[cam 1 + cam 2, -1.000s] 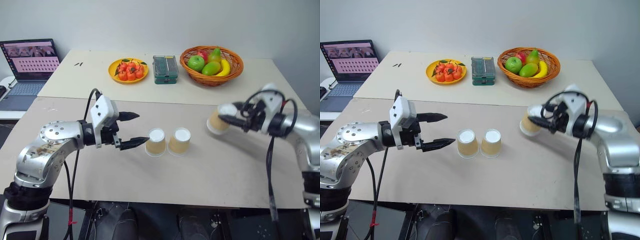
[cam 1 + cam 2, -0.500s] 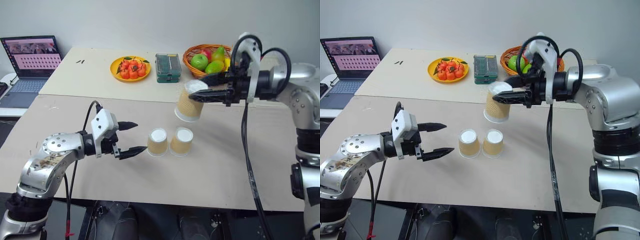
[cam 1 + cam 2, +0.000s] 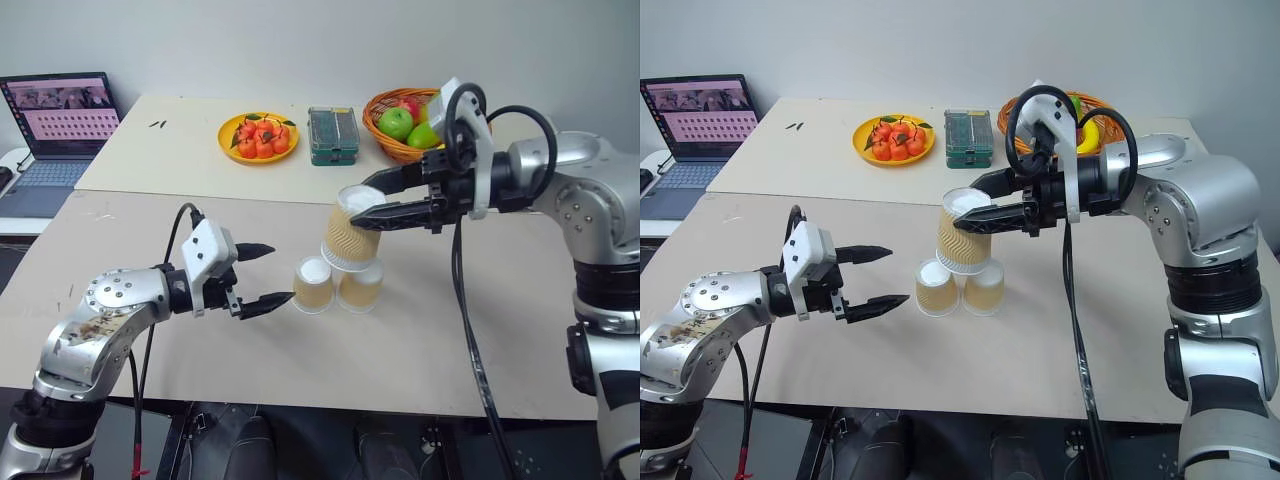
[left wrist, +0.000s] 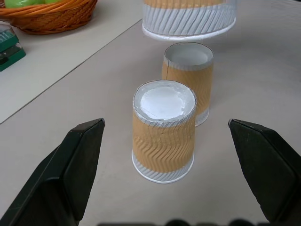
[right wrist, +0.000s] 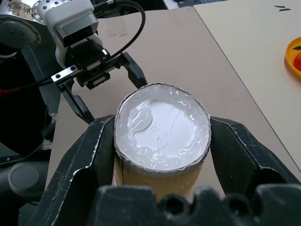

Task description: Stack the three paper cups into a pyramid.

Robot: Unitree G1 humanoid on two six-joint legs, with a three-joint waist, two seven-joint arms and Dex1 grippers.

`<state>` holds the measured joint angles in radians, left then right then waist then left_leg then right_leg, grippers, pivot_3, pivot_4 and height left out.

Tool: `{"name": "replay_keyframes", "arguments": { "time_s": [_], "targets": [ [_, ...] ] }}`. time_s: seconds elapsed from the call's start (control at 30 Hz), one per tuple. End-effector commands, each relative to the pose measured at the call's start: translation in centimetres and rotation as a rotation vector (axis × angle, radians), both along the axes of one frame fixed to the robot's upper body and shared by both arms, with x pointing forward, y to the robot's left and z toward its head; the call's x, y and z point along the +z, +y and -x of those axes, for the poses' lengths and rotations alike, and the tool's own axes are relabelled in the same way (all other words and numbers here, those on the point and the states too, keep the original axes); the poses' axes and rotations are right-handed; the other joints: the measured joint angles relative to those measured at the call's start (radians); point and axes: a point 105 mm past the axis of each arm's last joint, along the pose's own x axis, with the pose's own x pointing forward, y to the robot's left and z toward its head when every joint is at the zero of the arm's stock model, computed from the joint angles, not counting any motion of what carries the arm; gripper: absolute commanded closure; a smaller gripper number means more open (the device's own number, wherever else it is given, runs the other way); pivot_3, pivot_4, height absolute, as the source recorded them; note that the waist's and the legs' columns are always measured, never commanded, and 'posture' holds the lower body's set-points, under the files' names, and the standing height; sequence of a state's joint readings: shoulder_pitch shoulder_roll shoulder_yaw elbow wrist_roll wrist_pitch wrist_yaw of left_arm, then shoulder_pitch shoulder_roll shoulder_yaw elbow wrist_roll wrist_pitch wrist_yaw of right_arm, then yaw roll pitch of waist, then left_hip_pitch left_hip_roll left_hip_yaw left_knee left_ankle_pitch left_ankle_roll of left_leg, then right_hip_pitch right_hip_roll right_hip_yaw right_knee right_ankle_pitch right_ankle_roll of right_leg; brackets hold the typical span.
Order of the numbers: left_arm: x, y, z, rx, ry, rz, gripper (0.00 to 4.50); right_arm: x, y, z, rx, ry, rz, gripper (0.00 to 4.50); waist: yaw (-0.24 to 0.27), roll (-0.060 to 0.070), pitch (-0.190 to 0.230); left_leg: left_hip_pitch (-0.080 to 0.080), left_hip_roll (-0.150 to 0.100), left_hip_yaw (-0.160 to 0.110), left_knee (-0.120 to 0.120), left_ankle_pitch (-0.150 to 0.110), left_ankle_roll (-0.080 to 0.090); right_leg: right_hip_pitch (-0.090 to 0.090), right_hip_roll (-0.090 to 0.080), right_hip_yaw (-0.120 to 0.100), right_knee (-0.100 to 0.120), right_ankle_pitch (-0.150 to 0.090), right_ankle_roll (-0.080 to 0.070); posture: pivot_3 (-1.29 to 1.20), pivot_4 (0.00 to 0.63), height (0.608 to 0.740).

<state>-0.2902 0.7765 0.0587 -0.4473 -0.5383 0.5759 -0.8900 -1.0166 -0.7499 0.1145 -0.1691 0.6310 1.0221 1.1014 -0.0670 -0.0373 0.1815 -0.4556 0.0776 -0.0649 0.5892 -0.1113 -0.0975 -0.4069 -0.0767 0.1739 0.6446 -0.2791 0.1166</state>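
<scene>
Right tool (image 3: 372, 205) clamped on the third cup (image 3: 350, 236), upside down, hanging just above the other two cups (image 3: 337, 284) sitting side by side, also upside down, on the worktop (image 3: 420, 330). Left tool (image 3: 268, 275) spread wide open just beside the left cup (image 3: 313, 285), not touching.

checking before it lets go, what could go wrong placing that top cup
1. The held cup hangs tilted in the right gripper above the two base cups; released like this it may land crooked and topple.
2. Its rim must bridge both base cups; off centre, it could slide off or knock one over.
3. The open left gripper sits close beside the left base cup; a small nudge could shift the base.
</scene>
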Motion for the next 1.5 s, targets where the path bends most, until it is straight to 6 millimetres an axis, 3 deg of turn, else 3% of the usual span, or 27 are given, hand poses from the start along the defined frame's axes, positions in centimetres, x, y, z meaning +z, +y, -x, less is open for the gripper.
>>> {"name": "replay_keyframes", "arguments": {
  "time_s": [0.03,1.2,1.27,1.37,1.5],
  "targets": [
    [1.7,-0.1,0.1,-0.02,-0.062,-0.012,0.0,-0.3,0.3,0.5,0.014,-0.039,0.0,1.8,0.001,0.0,0.0,0.0,0.0,0.0,0.0,0.0,0.0,0.0,0.0,0.0,0.0,0.0,0.0,0.0,0.15,0.74],
    [2.8,0.0,-0.3,-0.014,-0.079,-0.033,0.0,-2.1,0.9,-0.4,0.024,-0.072,0.004,1.8,-0.001,0.0,0.0,0.0,0.0,0.0,0.0,0.0,0.0,0.0,0.0,0.0,0.0,0.0,0.0,0.0,0.15,0.74],
    [2.8,-0.1,-0.4,-0.019,-0.08,-0.034,0.0,-2.1,0.9,-0.4,0.022,-0.072,0.002,0.8,-0.001,0.0,0.0,0.0,0.0,0.0,0.0,0.0,0.0,0.0,0.0,0.0,0.0,0.0,0.0,0.0,0.15,0.74],
    [2.8,-0.2,-0.5,-0.026,-0.08,-0.034,0.0,-2.1,1.0,-0.5,0.014,-0.073,-0.004,0.03,-0.001,0.0,0.0,0.0,0.0,0.0,0.0,0.0,0.0,0.0,0.0,0.0,0.0,0.0,0.0,0.0,0.15,0.74],
    [2.8,-0.3,-0.6,-0.03,-0.079,-0.035,0.0,-1.9,0.9,-0.5,0.008,-0.08,-0.009,0.01,-0.002,0.0,0.0,0.0,0.0,0.0,0.0,0.0,0.0,0.0,0.0,0.0,0.0,0.0,0.0,0.0,0.15,0.74]
  ]
}}
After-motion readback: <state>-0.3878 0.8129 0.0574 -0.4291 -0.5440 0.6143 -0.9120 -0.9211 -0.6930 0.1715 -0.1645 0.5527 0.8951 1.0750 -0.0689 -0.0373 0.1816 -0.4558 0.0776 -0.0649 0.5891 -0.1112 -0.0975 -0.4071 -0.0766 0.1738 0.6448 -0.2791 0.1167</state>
